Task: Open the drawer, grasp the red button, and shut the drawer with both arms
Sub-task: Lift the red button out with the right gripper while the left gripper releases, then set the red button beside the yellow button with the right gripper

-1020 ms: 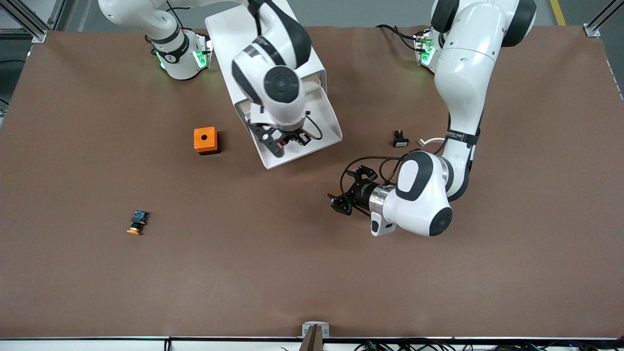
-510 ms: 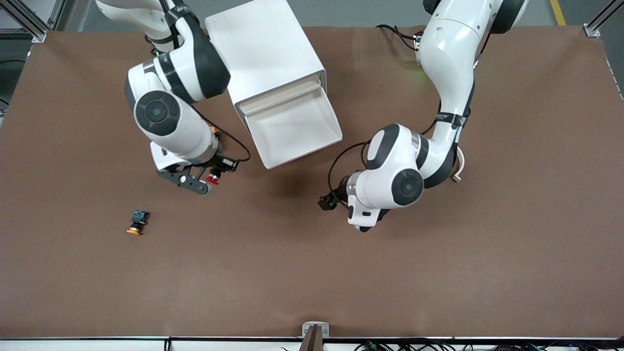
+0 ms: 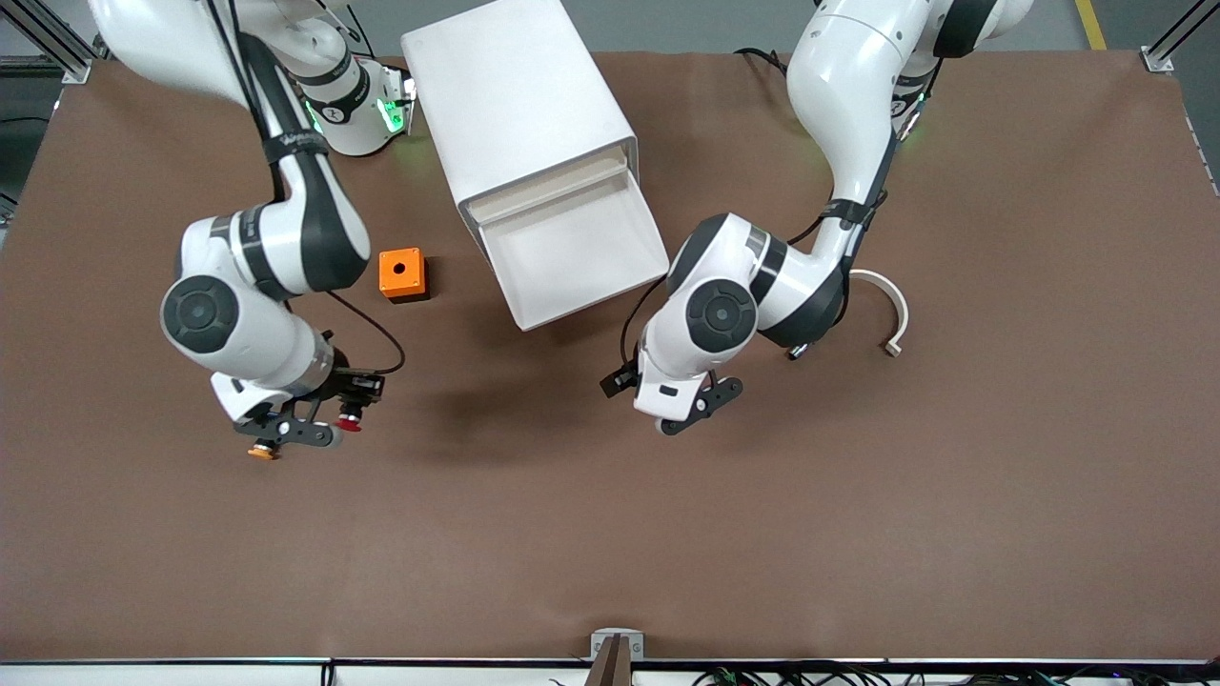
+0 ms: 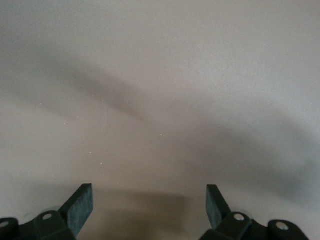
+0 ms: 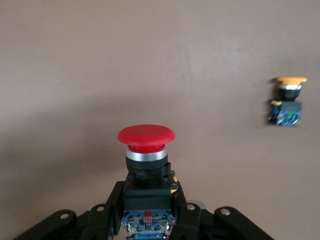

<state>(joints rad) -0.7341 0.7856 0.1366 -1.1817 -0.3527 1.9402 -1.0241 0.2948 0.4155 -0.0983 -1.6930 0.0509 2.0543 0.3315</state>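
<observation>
The button (image 5: pixel 146 150), red-capped with a black body, stands upright in my right gripper (image 5: pixel 147 212), which is shut on its body. In the front view that gripper (image 3: pixel 319 427) hangs over the table with the button (image 3: pixel 349 421), right above the orange-capped button (image 3: pixel 261 453). The white cabinet (image 3: pixel 519 105) has its drawer (image 3: pixel 572 252) pulled out, with nothing showing inside. My left gripper (image 3: pixel 688 412) hovers over bare table just off the drawer's front corner. Its fingers (image 4: pixel 80 207) stand wide apart, so the left gripper (image 4: pixel 148 206) is open with nothing between them.
An orange box with a hole (image 3: pixel 401 274) sits beside the cabinet toward the right arm's end. The orange-capped button (image 5: pixel 287 100) lies on the brown table. A white curved piece (image 3: pixel 894 307) lies by the left arm's elbow.
My right arm lifted the red button out of the drawer and carried it to above the orange-capped button. The left arm swung its gripper closer to the drawer's front.
</observation>
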